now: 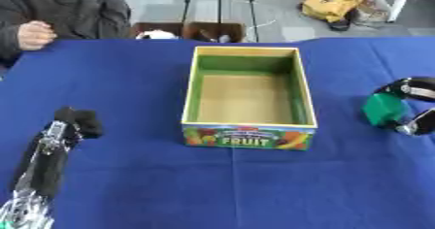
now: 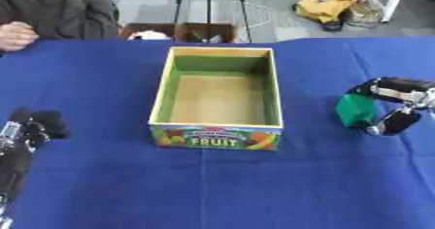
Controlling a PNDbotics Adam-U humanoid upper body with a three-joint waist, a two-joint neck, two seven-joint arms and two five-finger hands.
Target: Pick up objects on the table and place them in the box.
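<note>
Tablecloth (image 1: 127, 77), blue, covers the whole work surface. Box (image 1: 250, 124), open-topped, sits at centre: green inner walls, tan floor, yellow rim, "FRUIT" printed on the near face; nothing lies inside it. Left hand (image 1: 75, 121) shows at lower left, raised off the cloth, well apart from the box; cannot tell how its fingers are set. Right hand (image 2: 393, 107) is at the right edge, fingers and thumb curled around a green object (image 2: 354, 109), held to the right of the box, outside it.
</note>
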